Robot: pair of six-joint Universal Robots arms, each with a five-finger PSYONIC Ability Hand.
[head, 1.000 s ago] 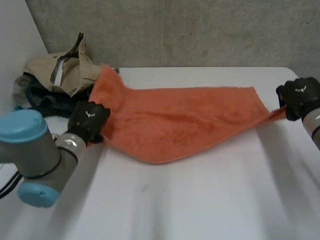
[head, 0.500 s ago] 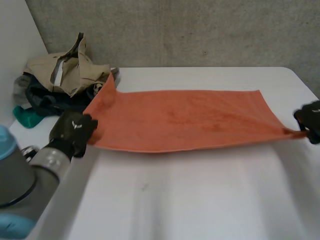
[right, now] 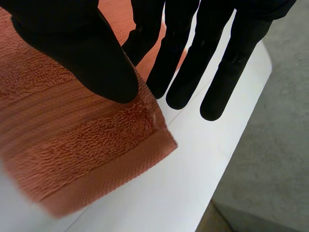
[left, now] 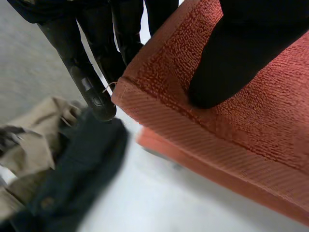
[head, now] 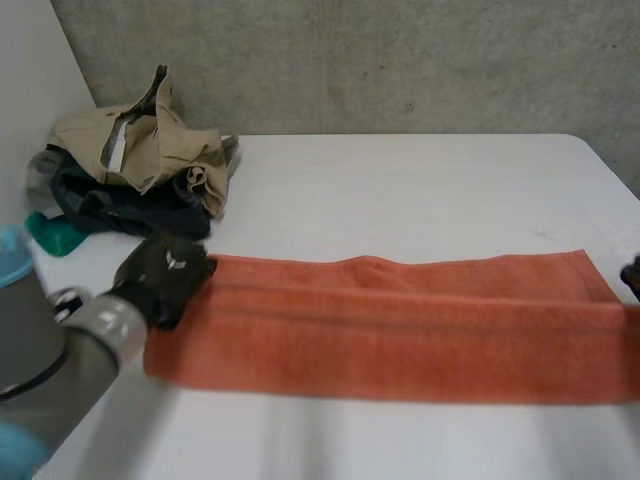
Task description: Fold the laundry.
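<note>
- While the white table (head: 420,190) takes up most of the head view, its bare surface runs across the middle and upper right of the frame.
- Across the lower half of the frame lies the orange towel (head: 400,330). It is a long band doubled lengthwise, one layer on the other, reaching from the lower left to the right edge.
- My reading is that the first, lengthwise fold is just being set down. The next move calls for resting the held corners square on the lower layer, then bringing one short end over to meet the other.
- At the upper left sits a pile of clothes (head: 140,160), tan over dark, near the towel's left end but apart from it. It is probably the laundry waiting its turn.
- At the left of the frame, the left hand (head: 165,275) is on the towel's far left corner.
- In the left wrist view its thumb presses on the top layer just inside that corner. Its fingers (left: 91,82) pass behind the layer's edge, so the corner is pinched and sits slightly above the layer below.
- At the right edge of the frame, the right hand (head: 632,275) meets the towel's right end.
- In the right wrist view its thumb lies on the corner, with the straight fingers (right: 217,72) reaching past the edge on the other side. The corner appears nipped between them.
</note>
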